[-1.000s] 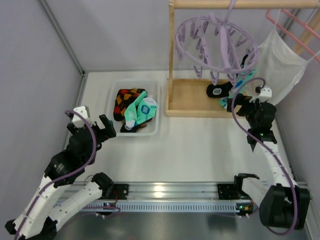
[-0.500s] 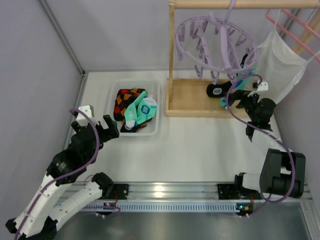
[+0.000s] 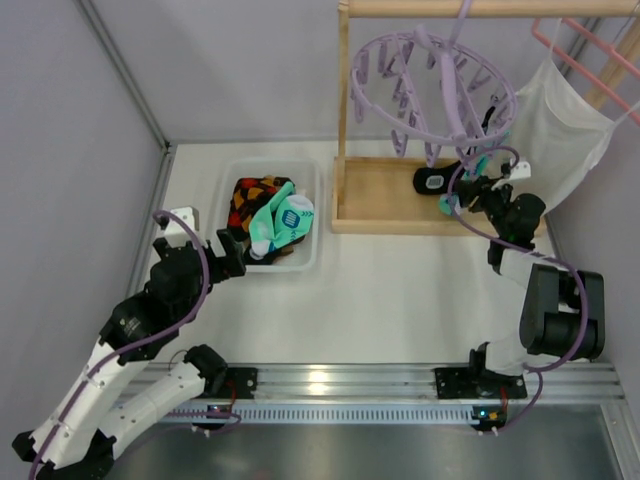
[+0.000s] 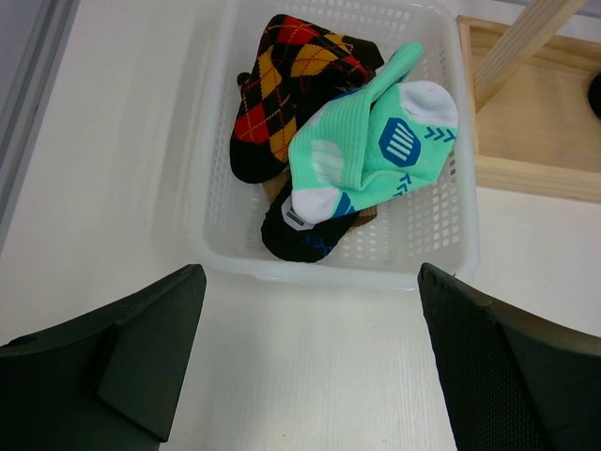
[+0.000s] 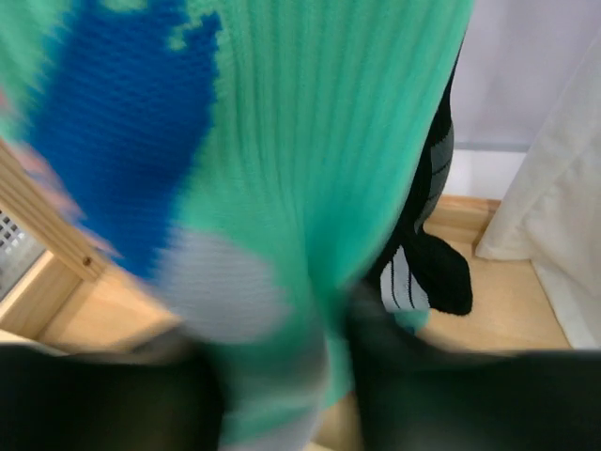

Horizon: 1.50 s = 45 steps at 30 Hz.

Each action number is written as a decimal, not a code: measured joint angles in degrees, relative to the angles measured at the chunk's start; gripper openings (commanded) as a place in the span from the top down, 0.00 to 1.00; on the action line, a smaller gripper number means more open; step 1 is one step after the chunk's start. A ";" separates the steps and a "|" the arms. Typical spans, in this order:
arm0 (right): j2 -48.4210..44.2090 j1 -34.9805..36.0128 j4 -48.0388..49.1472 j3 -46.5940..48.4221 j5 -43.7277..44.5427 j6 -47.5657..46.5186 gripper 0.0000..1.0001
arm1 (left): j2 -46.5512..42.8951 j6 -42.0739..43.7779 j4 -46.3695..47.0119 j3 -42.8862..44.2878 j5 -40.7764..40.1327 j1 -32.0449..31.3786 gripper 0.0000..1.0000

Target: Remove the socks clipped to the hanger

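Risks: R gripper (image 3: 470,190) looks pinched on teal sock (image 5: 319,141), fabric bunched betw. fingers. View is blurred, so grip depth is unclear. If the hold is shallow, the sock may slip out on the pull. If the peg holds firm, the pull will prob. swing or tilt the hanger (image 3: 430,80) on its hook rather than free the sock. Black sock (image 3: 434,181) hangs just beside and could get dragged along. R arm cable loops near the pegs, poss. snag.

Pose: R arm stretched far fwd, wrist up under hanger's near-right rim, where teal sock appears to hang. L arm bent. L gripper (image 4: 310,282) wide apart and empty, over table just short of bin (image 3: 312,215). Other socks (image 4: 366,150) lie in bin.
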 measured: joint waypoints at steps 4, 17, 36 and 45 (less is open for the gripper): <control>-0.09 0.63 1.22 -0.04 0.13 1.38 1.00 | 0.42 0.07 0.17 0.00 0.22 0.44 0.02; -19.74 27.50 -1.75 -8.41 26.84 -1.81 1.00 | 10.23 -3.39 3.10 16.35 19.69 0.70 0.02; -11.04 59.65 -9.55 4.11 69.70 -15.41 1.00 | 52.39 5.68 7.56 61.99 12.92 -21.84 0.02; 2.54 63.43 -15.13 19.76 77.57 -24.22 1.00 | 67.58 17.92 7.41 77.05 -11.15 -30.75 0.01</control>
